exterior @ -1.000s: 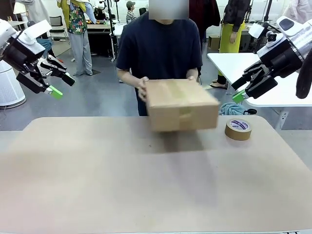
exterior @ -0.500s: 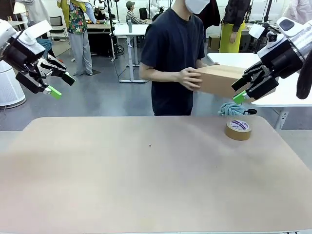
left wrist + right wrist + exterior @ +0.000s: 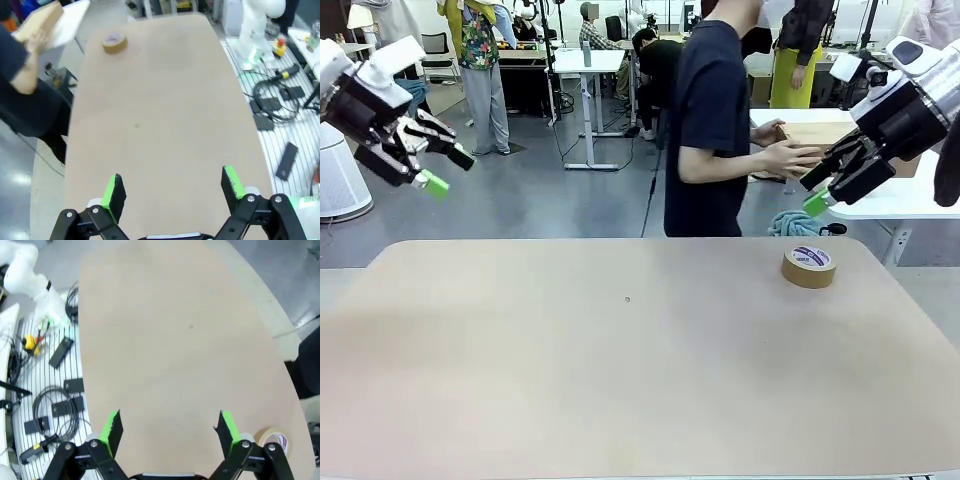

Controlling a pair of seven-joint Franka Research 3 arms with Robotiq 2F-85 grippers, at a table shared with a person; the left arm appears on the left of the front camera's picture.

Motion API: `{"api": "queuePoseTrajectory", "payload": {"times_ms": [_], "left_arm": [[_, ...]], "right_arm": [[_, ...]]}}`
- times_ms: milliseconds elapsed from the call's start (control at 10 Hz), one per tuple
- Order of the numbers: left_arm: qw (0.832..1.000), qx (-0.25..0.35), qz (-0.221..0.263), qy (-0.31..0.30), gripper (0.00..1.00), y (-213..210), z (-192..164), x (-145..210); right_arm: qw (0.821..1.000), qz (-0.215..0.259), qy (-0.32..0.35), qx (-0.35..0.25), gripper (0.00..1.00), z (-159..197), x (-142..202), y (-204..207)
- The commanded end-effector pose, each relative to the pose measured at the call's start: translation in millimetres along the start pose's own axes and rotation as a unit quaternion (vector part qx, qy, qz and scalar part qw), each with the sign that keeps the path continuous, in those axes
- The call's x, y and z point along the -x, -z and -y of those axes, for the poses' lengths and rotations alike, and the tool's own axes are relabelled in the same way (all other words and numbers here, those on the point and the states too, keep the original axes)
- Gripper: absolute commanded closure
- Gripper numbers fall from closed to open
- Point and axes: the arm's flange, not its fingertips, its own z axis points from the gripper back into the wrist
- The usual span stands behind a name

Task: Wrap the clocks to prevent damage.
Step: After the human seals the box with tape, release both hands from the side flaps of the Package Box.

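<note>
Brown tape roll (image 3: 809,265) with unreadable blue print sits far right on table (image 3: 620,380); left gripper (image 3: 442,169) and right gripper (image 3: 820,187) spread, empty.

Both arms hang raised above the table's two ends, well apart. The left gripper (image 3: 438,168) points down and inward, its green-padded fingers (image 3: 114,190) spread wide with nothing between them. The right gripper (image 3: 832,187) mirrors it on the other side, fingers (image 3: 227,427) parted and empty too.
</note>
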Motion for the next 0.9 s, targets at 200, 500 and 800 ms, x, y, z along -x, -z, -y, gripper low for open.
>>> {"api": "queuePoseTrajectory", "payload": {"times_ms": [200,500,800], "left_arm": [[0.97,-0.078,0.195,-0.125,0.0,-16,7,26],[0.963,-0.088,0.202,-0.152,0.0,-15,19,54],[0.963,-0.078,0.203,-0.16,0.0,-18,14,62]], "right_arm": [[0.987,0.156,0.045,0.015,0.0,14,50,1],[0.967,0.247,0.037,0.038,0.0,18,83,-2],[0.969,0.239,0.048,0.044,0.0,22,82,-11]]}}
